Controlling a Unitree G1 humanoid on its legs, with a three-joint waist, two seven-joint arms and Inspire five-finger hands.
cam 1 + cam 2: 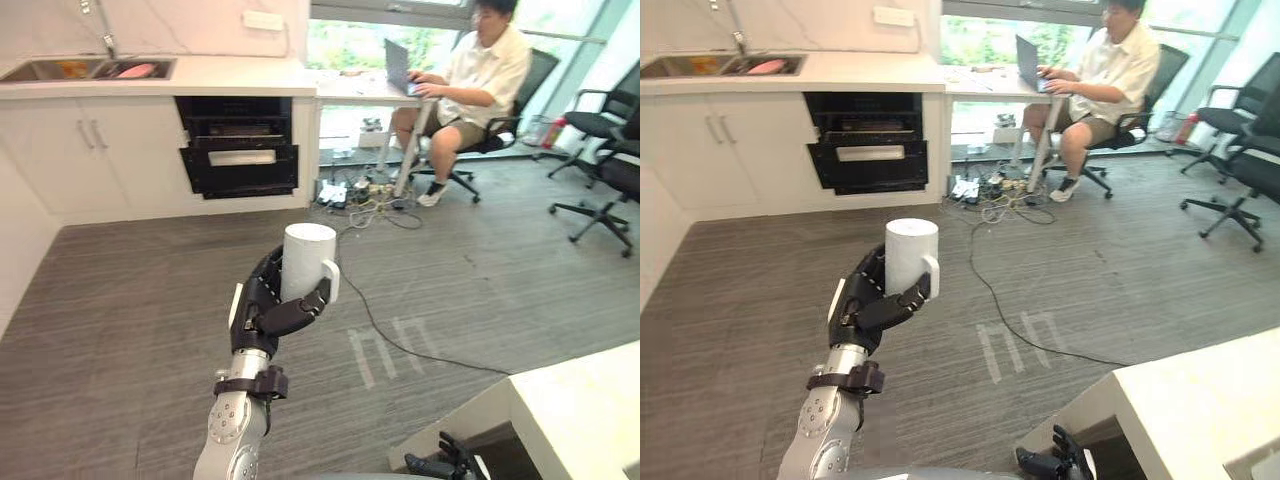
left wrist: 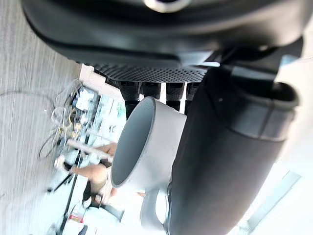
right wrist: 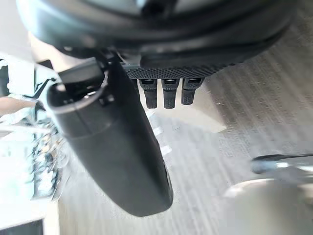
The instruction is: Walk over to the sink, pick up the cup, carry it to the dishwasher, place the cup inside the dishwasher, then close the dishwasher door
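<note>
A white cup (image 1: 308,260) with a handle is held upside down in mid-air over the grey floor by my left hand (image 1: 262,305), fingers and thumb curled round it. The left wrist view looks into the cup (image 2: 142,142) past the thumb. Far ahead, the dishwasher (image 1: 238,145) stands with its dark front open under the white counter. The sink (image 1: 90,69) is set into the counter at the far left, with something pink in it. My right hand (image 1: 445,462) hangs low at the bottom edge beside a white table; in its wrist view the fingers (image 3: 168,93) are open with nothing in them.
A person sits typing on a laptop at a desk (image 1: 355,88) right of the dishwasher. Cables and power strips (image 1: 355,195) lie on the floor below the desk, one cable trailing across the floor. Office chairs (image 1: 605,170) stand at the right. A white table corner (image 1: 580,400) is at lower right.
</note>
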